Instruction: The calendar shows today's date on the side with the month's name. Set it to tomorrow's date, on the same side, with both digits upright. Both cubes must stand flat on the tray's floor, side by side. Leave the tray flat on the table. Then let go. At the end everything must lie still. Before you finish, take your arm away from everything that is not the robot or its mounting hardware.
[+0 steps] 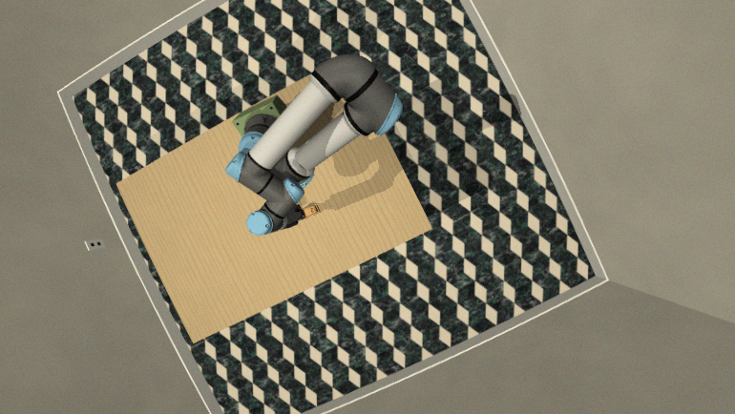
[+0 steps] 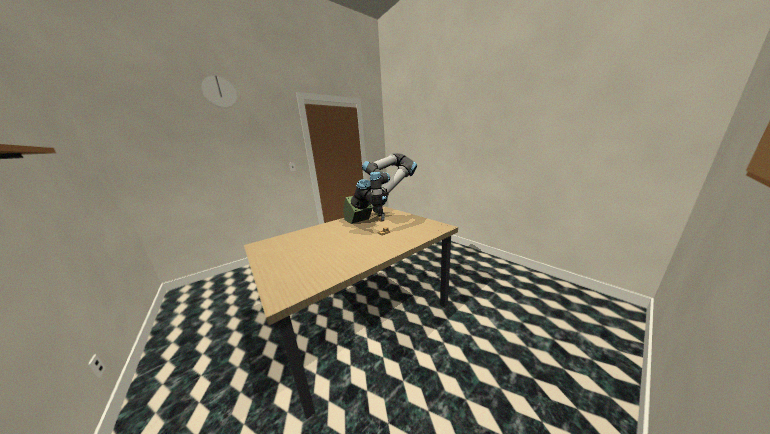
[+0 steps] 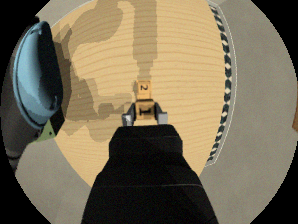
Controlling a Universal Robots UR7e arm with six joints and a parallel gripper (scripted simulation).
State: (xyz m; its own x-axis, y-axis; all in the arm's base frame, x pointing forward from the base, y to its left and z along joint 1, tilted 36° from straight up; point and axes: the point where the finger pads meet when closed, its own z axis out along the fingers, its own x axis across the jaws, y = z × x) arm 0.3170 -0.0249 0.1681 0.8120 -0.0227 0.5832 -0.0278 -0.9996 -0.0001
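My gripper [image 1: 302, 212] [image 2: 382, 217] [image 3: 145, 107] is shut on a light wooden cube [image 3: 145, 111], which shows a dark 1 on the face toward the wrist camera. The cube looks larger and nearer to the camera than the other cube, so it is held above the calendar. The other cube [image 1: 311, 210] [image 3: 144, 88], with a 2 on its upper face, is at the wooden tray [image 2: 381, 233], just beyond the held cube. In the exterior view the tray's left part looks low, its right part higher. The month's name and the side faces are too small or hidden.
The pale wooden table [image 1: 216, 257] [image 2: 323, 269] carries the arm's green base block [image 1: 257, 113] [image 2: 356, 211] at its back edge. The arm's shadow falls across the table around the tray. The arm hides part of the calendar in the top view.
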